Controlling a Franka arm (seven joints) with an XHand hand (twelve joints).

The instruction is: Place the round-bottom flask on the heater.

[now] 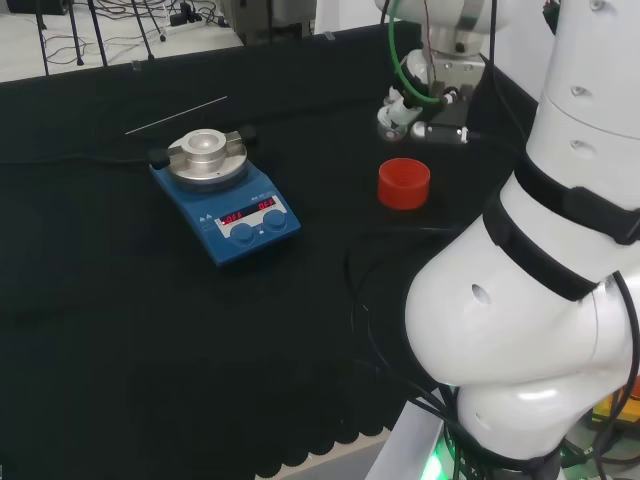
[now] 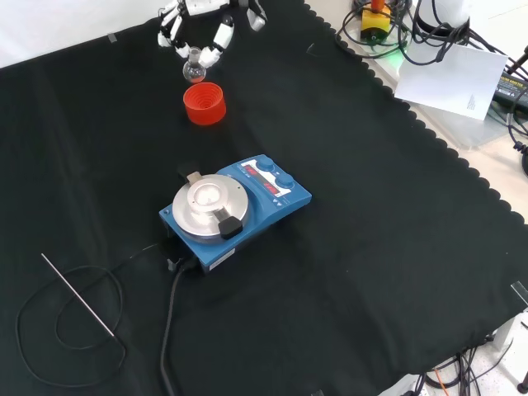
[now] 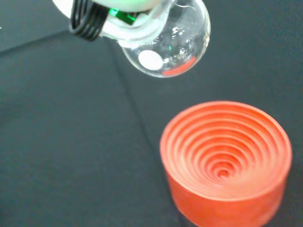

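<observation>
Robot hand (image 2: 206, 33): seen at top edge of front view, fingers curled down round the neck of the round-bottom flask; flask is grasped. In head view the robot hand (image 1: 405, 105) is seen behind the red stand, w/ green cable above it.
Round-bottom flask (image 2: 195, 73): clear glass, held off the counter, bulb hanging below the fingers. In front view it is just above and slightly left of the red ribbed stand, not seated in it. In wrist view the flask (image 3: 173, 45) is seen close up, bulb clear of the stand; a white spot and a red glint are noted on the glass. Contents: cannot be told.
Red ribbed stand (image 2: 204, 104): round, w/ concentric ridges stepping down to centre, standing on the cloth; nothing sits in it. Also noted in head view (image 1: 404, 183) and wrist view (image 3: 226, 158).
Heater (image 2: 235, 210): blue body, round silver top plate w/ shallow dished centre, two blue knobs and a lit red display at front. Plate is bare. In head view the heater (image 1: 225, 195) stands well left of the stand and robot hand.
Thin metal rod (image 2: 78, 295): lying flat on cloth at lower left of front view, near a looped black cable (image 2: 74, 330).
Counter (image 2: 396, 247): covered w/ black cloth, scalloped edge.
</observation>
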